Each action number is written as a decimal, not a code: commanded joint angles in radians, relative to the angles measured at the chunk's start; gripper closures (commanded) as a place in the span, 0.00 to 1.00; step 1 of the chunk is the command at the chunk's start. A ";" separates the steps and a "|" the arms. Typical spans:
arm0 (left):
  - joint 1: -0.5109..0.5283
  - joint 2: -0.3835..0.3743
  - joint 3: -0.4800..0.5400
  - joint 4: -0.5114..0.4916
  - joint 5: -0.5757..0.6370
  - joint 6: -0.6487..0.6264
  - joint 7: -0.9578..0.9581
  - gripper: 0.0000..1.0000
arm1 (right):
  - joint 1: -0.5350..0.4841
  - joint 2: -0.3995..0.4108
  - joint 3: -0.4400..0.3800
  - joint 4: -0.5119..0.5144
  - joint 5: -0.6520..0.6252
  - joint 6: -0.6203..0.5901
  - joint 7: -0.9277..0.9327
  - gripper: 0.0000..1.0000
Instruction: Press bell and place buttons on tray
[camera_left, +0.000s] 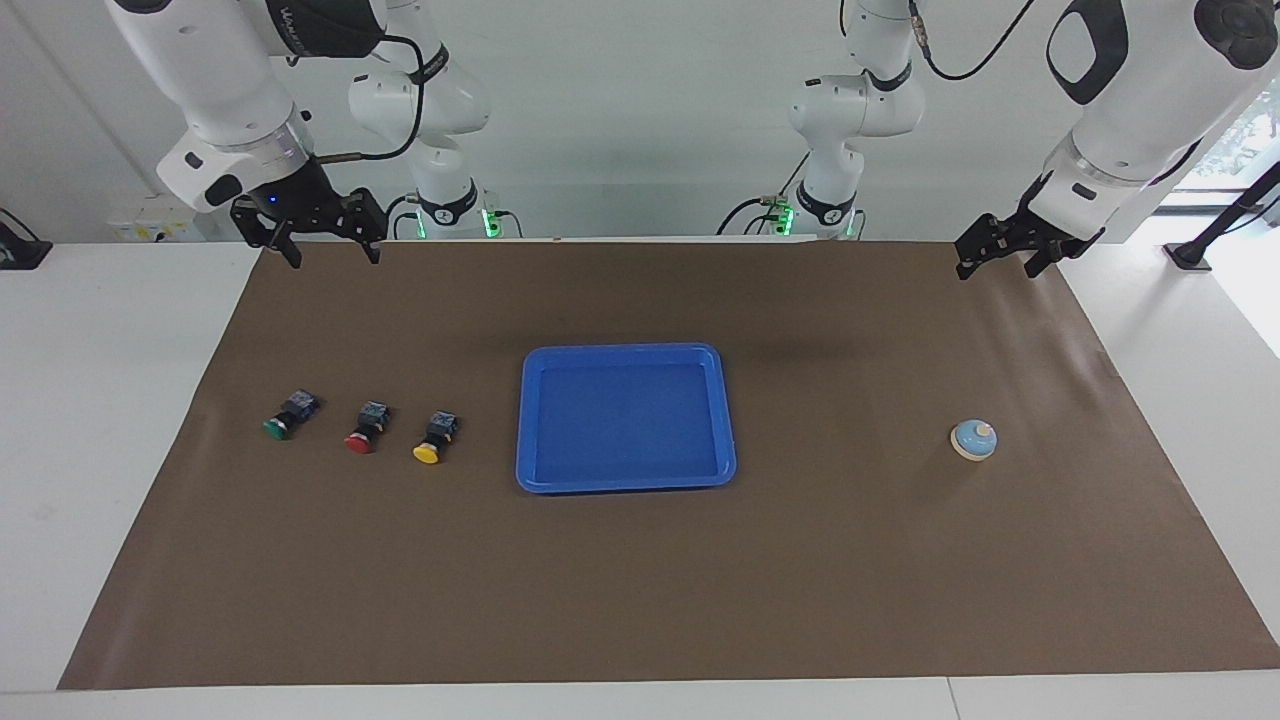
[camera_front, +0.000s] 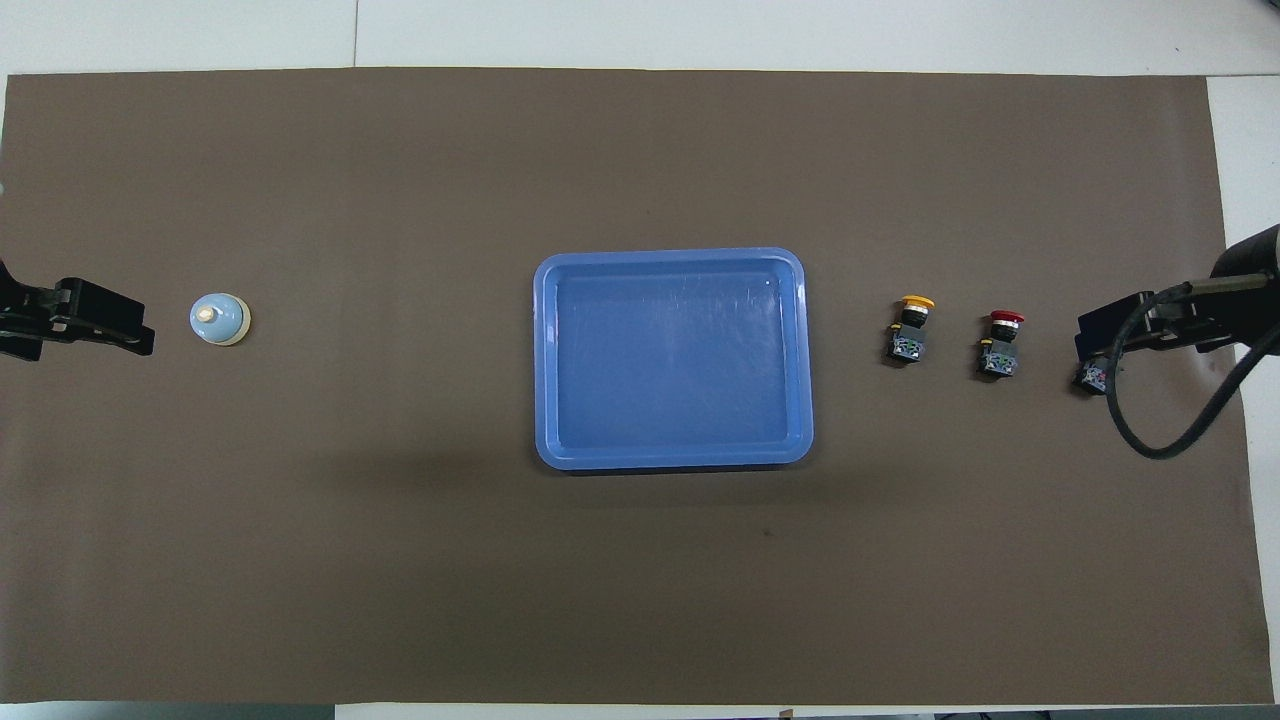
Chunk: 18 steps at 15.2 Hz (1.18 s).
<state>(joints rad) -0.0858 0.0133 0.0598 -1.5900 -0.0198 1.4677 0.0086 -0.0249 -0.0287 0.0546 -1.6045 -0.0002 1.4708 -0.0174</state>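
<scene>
Both grippers hang spread and empty: left gripper (camera_left: 1005, 258) upper right, right gripper (camera_left: 325, 245) upper left. Three small black-and-blue push-button switches (camera_left: 362, 428) sit centre-left beside the bright-blue rectangular plastic tray (camera_left: 625, 485); the light-blue domed bell (camera_left: 974, 439) centre-right. The switches are probably light and rigid; pinch the blocky bodies.

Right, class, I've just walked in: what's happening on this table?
Nothing is being handled yet. Both arms wait, raised, near the robots' edge of the brown mat: the right gripper and the left gripper are open and empty. The blue tray sits mid-table with nothing in it. Three buttons, green, red and yellow, lie in a row toward the right arm's end. The small bell stands toward the left arm's end, unpressed.
</scene>
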 joint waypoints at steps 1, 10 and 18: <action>-0.003 -0.021 0.003 -0.024 0.017 0.008 -0.009 0.00 | -0.010 -0.023 -0.001 -0.025 0.017 -0.003 -0.022 0.00; -0.005 -0.019 0.003 -0.042 0.020 0.123 -0.007 0.57 | -0.010 -0.025 -0.001 -0.025 0.017 -0.003 -0.022 0.00; 0.132 0.108 0.008 -0.136 0.021 0.341 0.106 1.00 | -0.010 -0.023 -0.001 -0.026 0.017 -0.003 -0.022 0.00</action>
<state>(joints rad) 0.0163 0.0545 0.0738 -1.7181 -0.0132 1.7481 0.0645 -0.0249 -0.0290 0.0546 -1.6047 -0.0002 1.4708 -0.0174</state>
